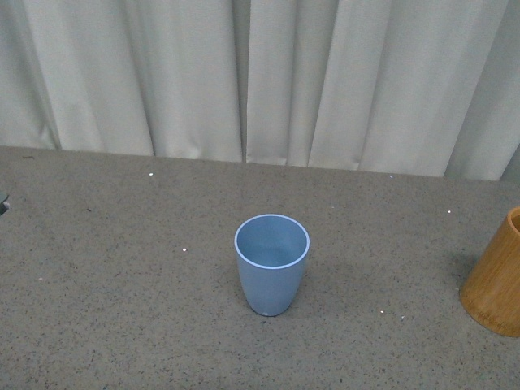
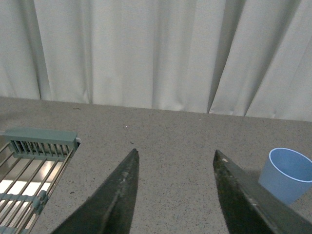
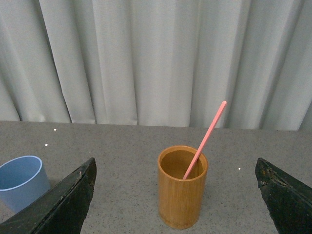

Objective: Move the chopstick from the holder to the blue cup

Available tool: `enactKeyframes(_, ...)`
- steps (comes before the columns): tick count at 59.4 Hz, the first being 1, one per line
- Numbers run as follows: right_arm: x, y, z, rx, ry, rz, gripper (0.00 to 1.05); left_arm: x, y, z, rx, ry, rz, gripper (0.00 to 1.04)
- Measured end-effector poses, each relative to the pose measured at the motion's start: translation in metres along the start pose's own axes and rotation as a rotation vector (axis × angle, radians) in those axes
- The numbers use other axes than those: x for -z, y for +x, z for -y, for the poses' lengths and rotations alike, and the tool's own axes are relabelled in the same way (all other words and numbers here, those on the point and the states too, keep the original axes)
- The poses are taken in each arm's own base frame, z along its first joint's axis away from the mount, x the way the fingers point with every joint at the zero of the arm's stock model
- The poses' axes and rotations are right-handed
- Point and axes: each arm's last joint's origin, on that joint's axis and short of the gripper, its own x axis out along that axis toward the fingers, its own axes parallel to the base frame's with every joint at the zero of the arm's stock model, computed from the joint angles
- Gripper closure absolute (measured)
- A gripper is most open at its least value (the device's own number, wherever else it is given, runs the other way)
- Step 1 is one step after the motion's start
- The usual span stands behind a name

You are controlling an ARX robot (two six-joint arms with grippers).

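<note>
Grey bench (image 1: 114, 325): left fingers (image 2: 122, 190) and right fingers (image 3: 73, 195) apart, empty. I judge chopstick (image 3: 207, 134) light, stiff, slick; grip shaft above holder (image 3: 182, 195) rim.

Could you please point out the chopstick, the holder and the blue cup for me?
chopstick (image 3: 206, 136), right wrist view, mid-shaft above the rim
holder (image 3: 181, 197), right wrist view, front wall
blue cup (image 1: 270, 284), front view, outer wall

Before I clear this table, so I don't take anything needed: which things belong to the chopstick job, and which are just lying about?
Job in hand:
chopstick, leaning in the holder
holder
blue cup, standing empty

Just lying about:
slatted metal rack, seen only in the left wrist view
curtain behind
</note>
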Motion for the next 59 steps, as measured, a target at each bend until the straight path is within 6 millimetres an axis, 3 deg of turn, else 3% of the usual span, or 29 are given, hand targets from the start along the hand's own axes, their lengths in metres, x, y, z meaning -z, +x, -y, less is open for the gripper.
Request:
enactKeyframes(2,0.001,0.000,0.000,0.031,0.009,-0.019,0.10,0.000,0.000,0.000,0.000,0.000,0.000,0.46)
enactKeyframes(8,0.004,0.007,0.008,0.407,0.092,-0.191,0.10,0.000,0.000,0.000,-0.002,0.000,0.001,0.25)
enactKeyframes(15,0.008,0.019,0.022,0.502,0.136,-0.231,0.10,0.000,0.000,0.000,-0.001,0.001,0.001,0.05)
enactKeyframes(27,0.002,0.041,0.035,0.503,0.202,-0.279,0.10,0.000,0.000,0.000,-0.001,0.000,0.001,0.07)
enactKeyframes(41,0.010,0.070,0.046,0.509,0.463,-0.410,0.10,0.000,0.000,0.000,-0.001,0.000,0.001,0.07)
enactKeyframes(59,0.009,0.108,0.041,0.502,0.317,-0.370,0.10,0.000,0.000,0.000,-0.001,0.000,0.001,0.07)
